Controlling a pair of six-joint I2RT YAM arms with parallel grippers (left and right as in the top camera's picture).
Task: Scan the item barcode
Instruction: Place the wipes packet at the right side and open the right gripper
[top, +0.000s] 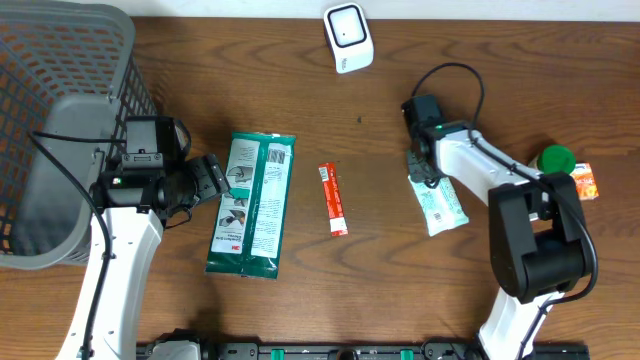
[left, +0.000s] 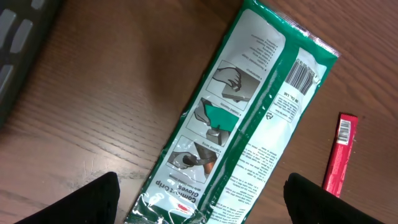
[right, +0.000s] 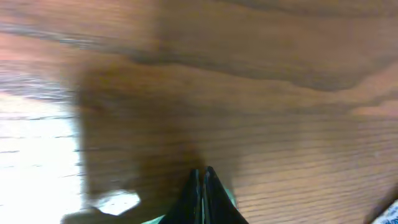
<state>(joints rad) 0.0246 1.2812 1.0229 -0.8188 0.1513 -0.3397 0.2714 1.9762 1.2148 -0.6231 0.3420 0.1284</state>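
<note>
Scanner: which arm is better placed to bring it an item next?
Right, probably. The right gripper is shut at the white packet, nearer the scanner. The left gripper hangs open beside the green pack.

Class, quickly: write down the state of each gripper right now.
Left gripper: open, empty, by the green glove pack.
Right gripper: shut at the white pouch's end; whether it pinches it cannot be told.

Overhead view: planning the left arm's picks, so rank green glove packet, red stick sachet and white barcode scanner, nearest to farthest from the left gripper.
From the left gripper:
1. Green glove packet, beside it, toward the centre.
2. Red stick sachet, mid-table.
3. White barcode scanner, far top edge.
</note>
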